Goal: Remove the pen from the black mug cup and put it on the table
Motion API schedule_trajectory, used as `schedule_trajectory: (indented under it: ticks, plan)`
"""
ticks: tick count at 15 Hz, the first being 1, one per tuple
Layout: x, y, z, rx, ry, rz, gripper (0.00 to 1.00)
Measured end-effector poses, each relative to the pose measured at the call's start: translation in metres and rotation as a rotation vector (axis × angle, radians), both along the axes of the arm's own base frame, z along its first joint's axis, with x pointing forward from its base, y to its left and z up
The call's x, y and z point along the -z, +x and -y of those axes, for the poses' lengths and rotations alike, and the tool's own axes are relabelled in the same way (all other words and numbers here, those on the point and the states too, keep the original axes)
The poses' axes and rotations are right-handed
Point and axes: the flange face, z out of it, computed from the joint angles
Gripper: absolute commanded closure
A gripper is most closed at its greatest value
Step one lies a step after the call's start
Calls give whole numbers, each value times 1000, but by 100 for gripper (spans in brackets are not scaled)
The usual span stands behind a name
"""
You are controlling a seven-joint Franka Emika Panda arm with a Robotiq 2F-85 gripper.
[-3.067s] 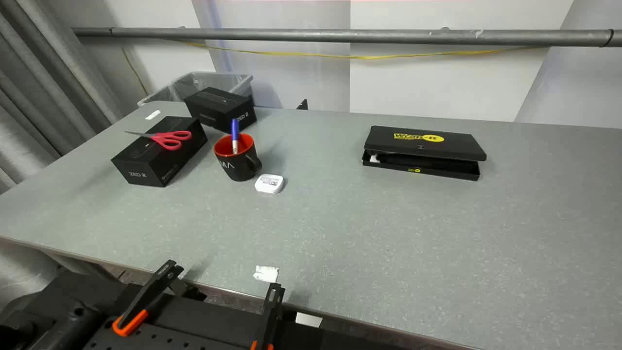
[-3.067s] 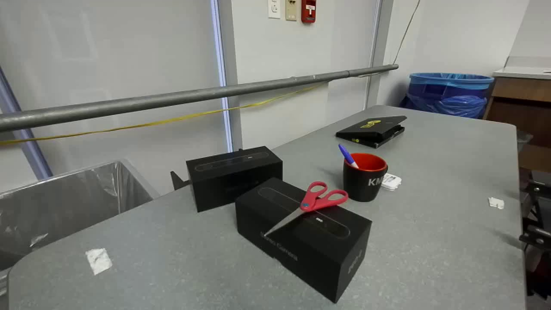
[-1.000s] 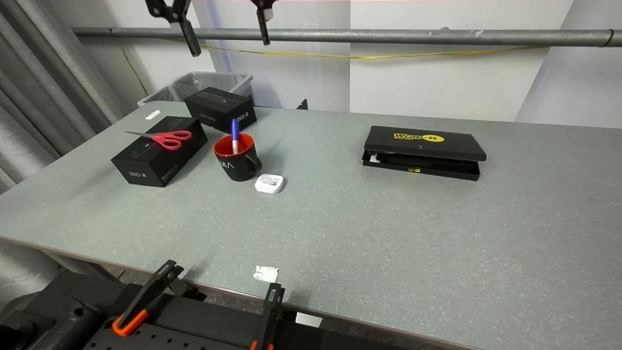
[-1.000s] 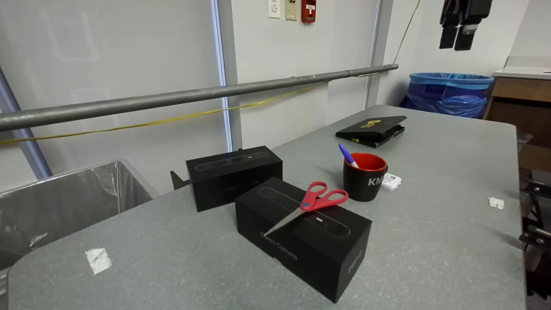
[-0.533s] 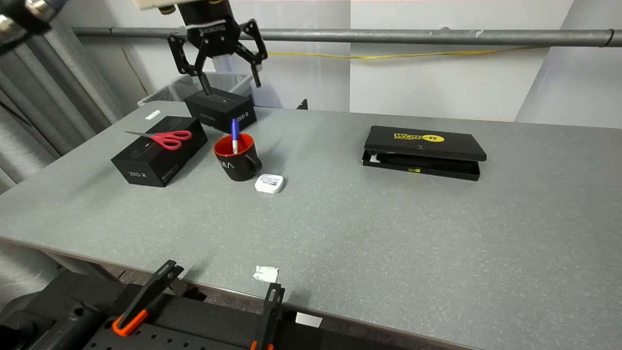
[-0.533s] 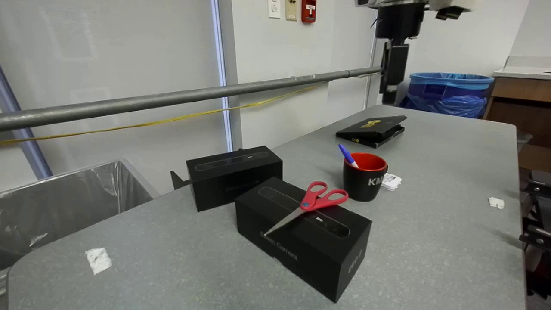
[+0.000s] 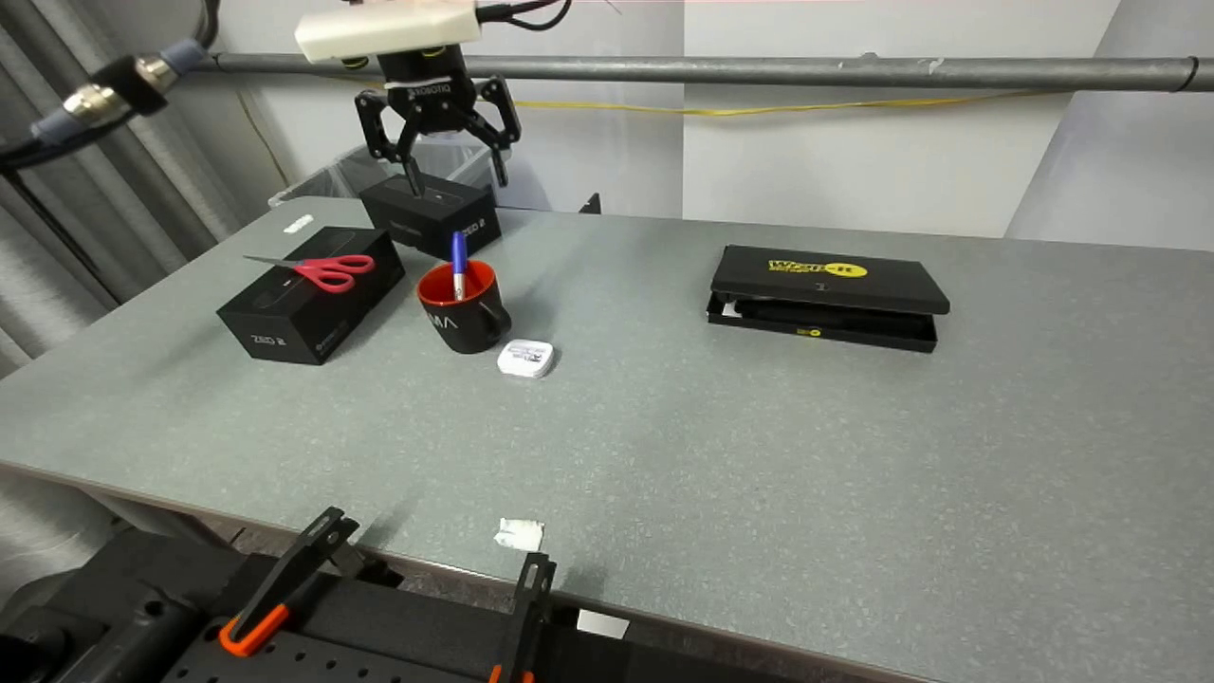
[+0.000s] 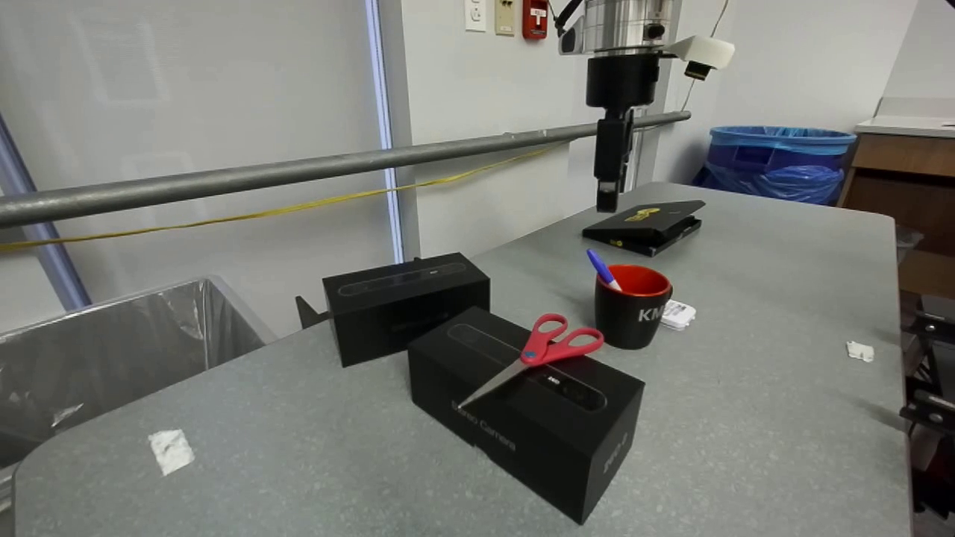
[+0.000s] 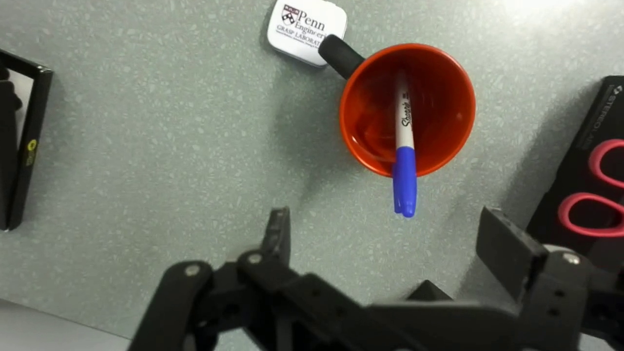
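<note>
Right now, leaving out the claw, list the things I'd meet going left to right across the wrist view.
Black case → white box → mug → scissors.

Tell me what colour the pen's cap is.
Blue; the pen's cap shows best in the wrist view.

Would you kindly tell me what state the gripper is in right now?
Gripper: open, jaws apart, holding nothing; the pen leans in the black mug.
</note>
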Motion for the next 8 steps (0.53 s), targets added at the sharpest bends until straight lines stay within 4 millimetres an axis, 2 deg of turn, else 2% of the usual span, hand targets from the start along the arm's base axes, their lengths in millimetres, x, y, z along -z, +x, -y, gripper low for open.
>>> schedule_trajectory:
  ticks: [4, 8]
  plan:
    - [3, -1, 0, -2, -1, -6, 0]
    - [21, -3, -7, -15, -4, -33, 0]
